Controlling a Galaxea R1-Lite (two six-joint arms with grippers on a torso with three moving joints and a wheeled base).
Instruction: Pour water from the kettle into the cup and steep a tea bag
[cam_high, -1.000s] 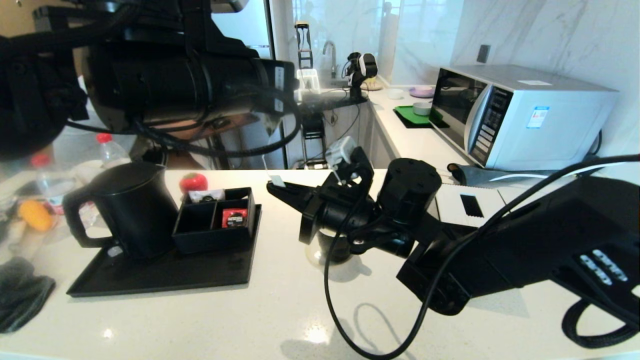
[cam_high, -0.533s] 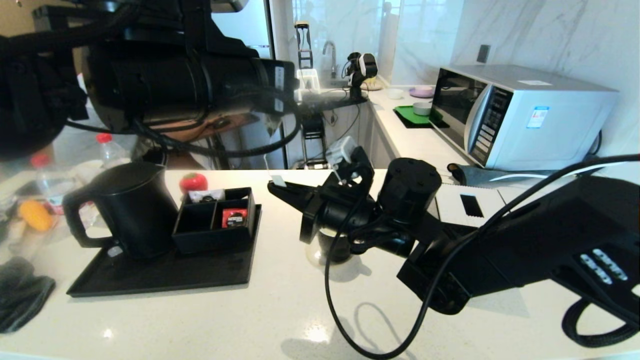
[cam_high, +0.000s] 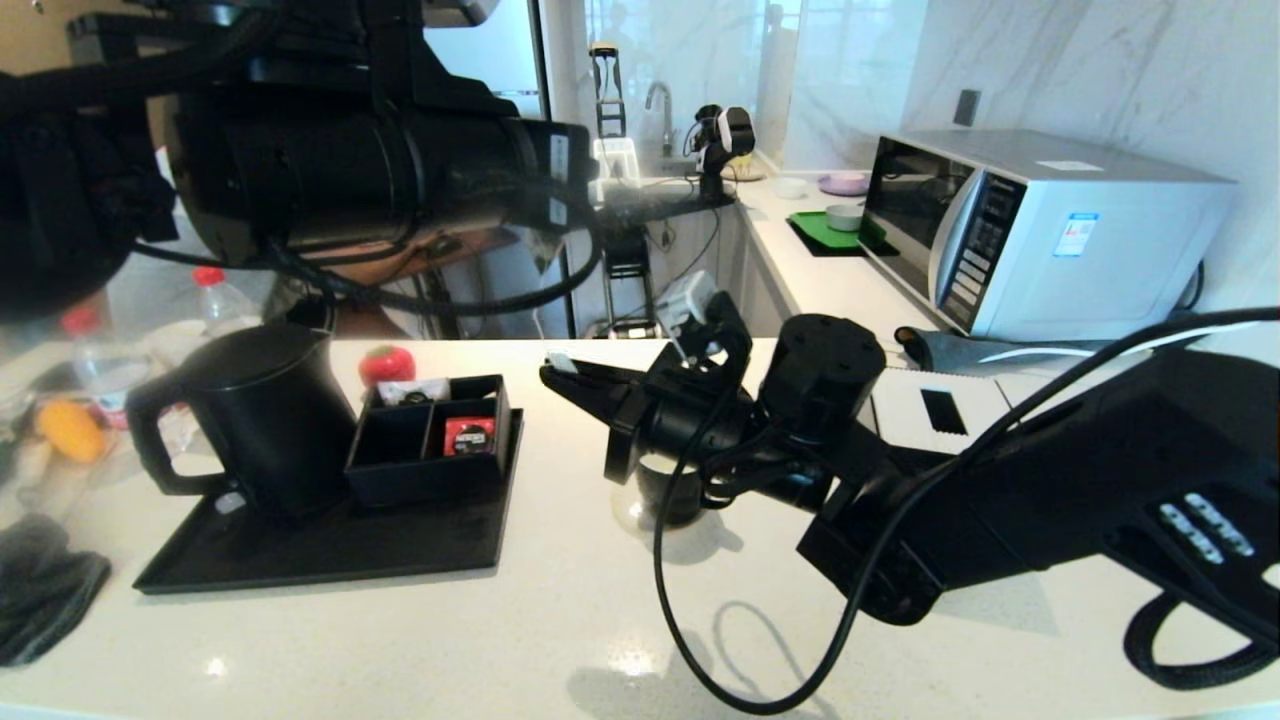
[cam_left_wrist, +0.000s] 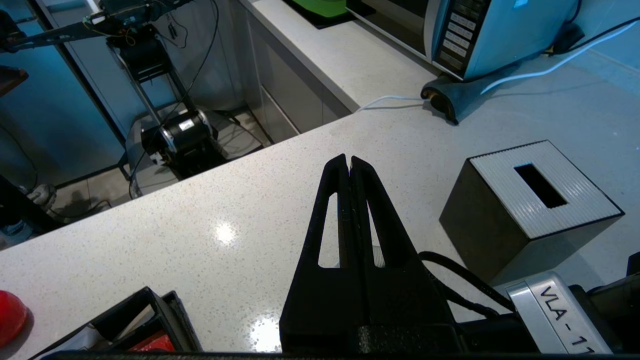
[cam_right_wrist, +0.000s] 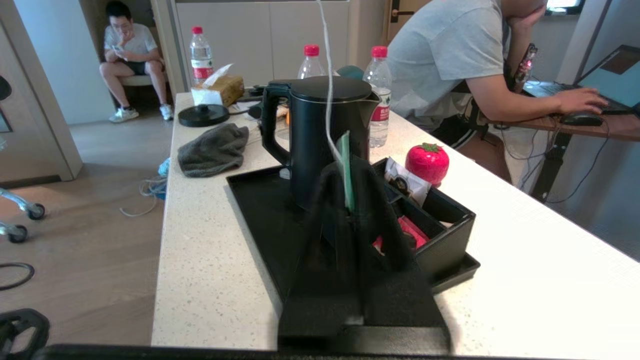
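Kitchen counter: right tool pinching tea bag tag above cup, kettle on tray. Left tool shut, raised. Risk: string slipping w/ loose pinch.

"VLA-1…" — silver arm label

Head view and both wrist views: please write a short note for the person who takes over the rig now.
Left gripper: shut, empty, raised above the counter.
Right gripper: shut on the tea bag tag, above the cup and to its left.
Kettle: upright on the black tray.
Pouch hidden; water in the cup not visible. To do: confirm pouring, steep.
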